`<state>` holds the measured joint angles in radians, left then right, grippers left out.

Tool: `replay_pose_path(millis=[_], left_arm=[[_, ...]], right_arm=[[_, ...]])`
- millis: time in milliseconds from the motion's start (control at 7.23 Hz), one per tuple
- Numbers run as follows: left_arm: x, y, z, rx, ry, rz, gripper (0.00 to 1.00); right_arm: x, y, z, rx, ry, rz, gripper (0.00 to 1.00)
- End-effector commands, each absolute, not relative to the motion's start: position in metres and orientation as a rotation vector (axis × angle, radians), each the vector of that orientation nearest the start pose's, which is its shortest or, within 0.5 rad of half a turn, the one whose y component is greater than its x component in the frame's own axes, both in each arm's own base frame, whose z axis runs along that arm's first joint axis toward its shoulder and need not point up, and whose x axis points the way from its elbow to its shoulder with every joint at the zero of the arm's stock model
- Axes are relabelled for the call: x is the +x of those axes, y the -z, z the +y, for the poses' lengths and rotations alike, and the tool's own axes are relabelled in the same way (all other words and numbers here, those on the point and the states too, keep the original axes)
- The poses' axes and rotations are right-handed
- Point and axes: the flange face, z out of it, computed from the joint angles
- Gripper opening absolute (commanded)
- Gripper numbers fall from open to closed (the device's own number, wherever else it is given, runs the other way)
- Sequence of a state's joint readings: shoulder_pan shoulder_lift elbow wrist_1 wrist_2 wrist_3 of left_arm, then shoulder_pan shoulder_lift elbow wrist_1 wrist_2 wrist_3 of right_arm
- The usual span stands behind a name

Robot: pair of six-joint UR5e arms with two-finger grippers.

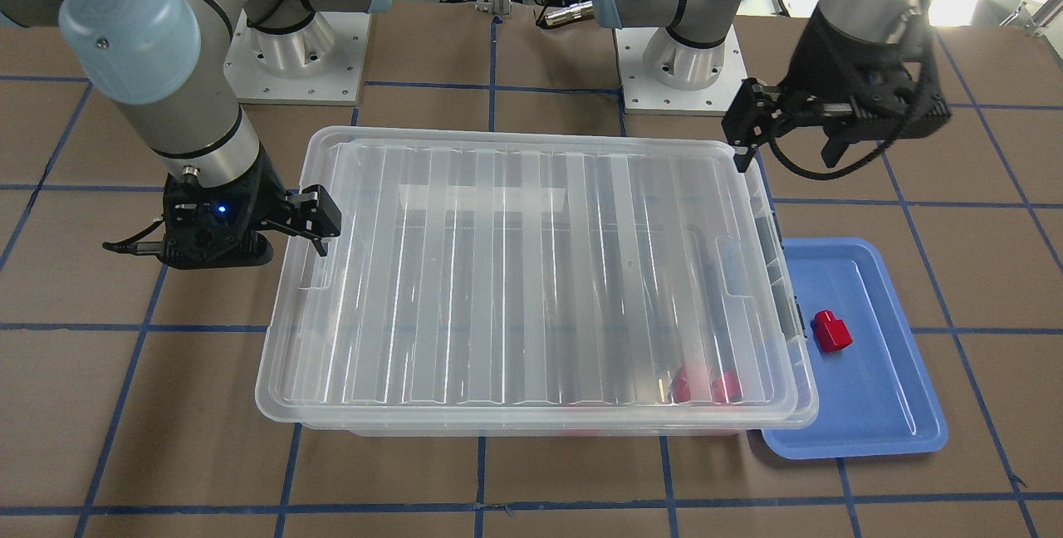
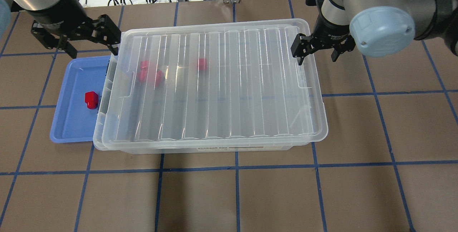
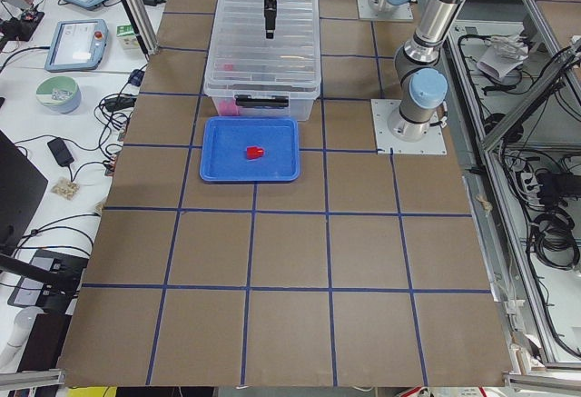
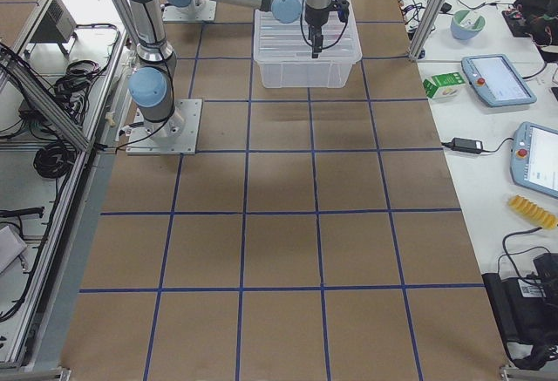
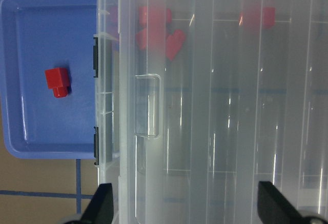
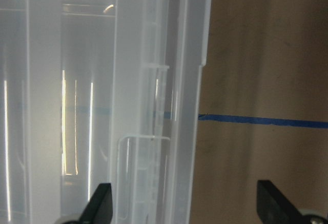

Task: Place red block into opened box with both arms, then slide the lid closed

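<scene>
You'll find the red block [image 2: 91, 100] lying in the blue tray [image 2: 71, 128], at 9 o'clock of the box [image 2: 214, 149] in the overhead view. The lid [image 2: 222, 81] rests on the box, shifted towards 3 o'clock. Your left hand [image 2: 91, 47] is spread open at the lid's 10 o'clock corner; your right hand [image 2: 317, 58] is spread open at 2 o'clock, straddling the lid's edge. Other red pieces [image 2: 150, 74] show through the lid

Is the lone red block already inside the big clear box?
No, the red block lies on the blue tray beside the box, outside its wall.
</scene>
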<state>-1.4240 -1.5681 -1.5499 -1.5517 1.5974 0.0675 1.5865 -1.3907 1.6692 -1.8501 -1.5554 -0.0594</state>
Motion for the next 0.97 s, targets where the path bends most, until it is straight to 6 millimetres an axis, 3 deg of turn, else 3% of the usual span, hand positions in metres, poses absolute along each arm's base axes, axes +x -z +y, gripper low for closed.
replay_pose_path(millis=[0,277,415,553,830], left_arm=[[0.028,-0.464,-0.520,-0.086,-0.035,3.156,1.00],[0.101,-0.411,-0.535,-0.157,-0.040,3.161,1.00],[0.125,-0.382,-0.542,-0.215,-0.045,3.173,1.00],[0.128,-0.354,-0.557,-0.251,0.009,3.267,1.00],[0.146,-0.303,-0.572,-0.288,-0.051,3.286,1.00]], right_arm=[[0.129,-0.343,-0.547,-0.095,-0.059,3.155,1.00],[0.112,-0.345,-0.552,-0.067,0.001,3.239,1.00],[0.099,-0.347,-0.554,-0.045,0.000,3.296,1.00],[0.084,-0.348,-0.555,-0.020,-0.009,3.339,1.00],[0.056,-0.350,-0.558,-0.016,-0.019,3.345,1.00]])
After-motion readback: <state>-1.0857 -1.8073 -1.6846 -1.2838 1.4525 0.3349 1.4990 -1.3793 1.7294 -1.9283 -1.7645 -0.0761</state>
